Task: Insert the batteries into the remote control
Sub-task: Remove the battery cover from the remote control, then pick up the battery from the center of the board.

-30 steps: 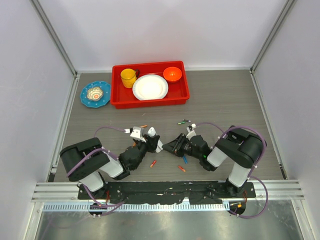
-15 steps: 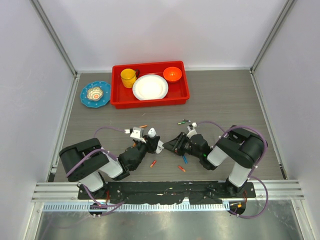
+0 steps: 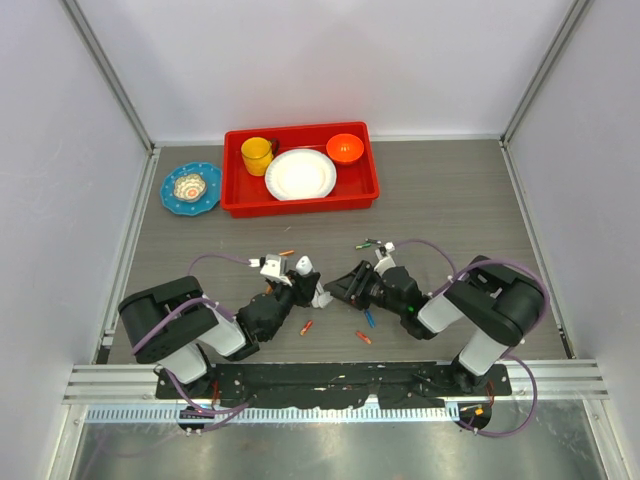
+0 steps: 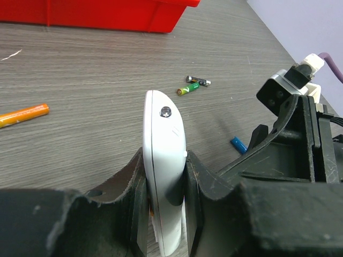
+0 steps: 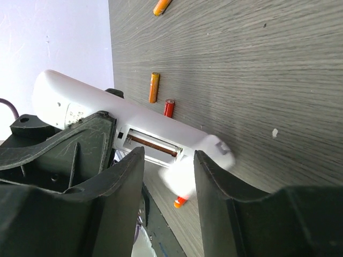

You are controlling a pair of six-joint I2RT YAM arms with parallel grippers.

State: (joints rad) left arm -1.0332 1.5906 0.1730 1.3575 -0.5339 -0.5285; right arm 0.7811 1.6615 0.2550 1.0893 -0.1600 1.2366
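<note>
My left gripper (image 4: 164,163) is shut on the white remote control (image 4: 163,139), held on edge just above the table; it also shows in the top view (image 3: 314,286). In the right wrist view the remote (image 5: 86,110) shows its open battery recess (image 5: 153,147). A blurred small white cover piece (image 5: 187,174) hangs by the recess, between the spread fingers of my open right gripper (image 5: 169,160). Loose batteries lie on the table: orange (image 3: 286,252), red (image 3: 306,326), red (image 3: 363,337), blue (image 3: 369,319) and green (image 3: 368,243).
A red tray (image 3: 232,200) with a yellow cup (image 3: 256,155), white plate (image 3: 300,173) and orange bowl (image 3: 344,148) stands at the back. A blue dish (image 3: 190,187) sits left of it. Frame posts and walls bound the table.
My right gripper has opened wider and risen a little and its arm has shifted slightly. The white cover piece is blurred with motion. The left arm has stayed put.
</note>
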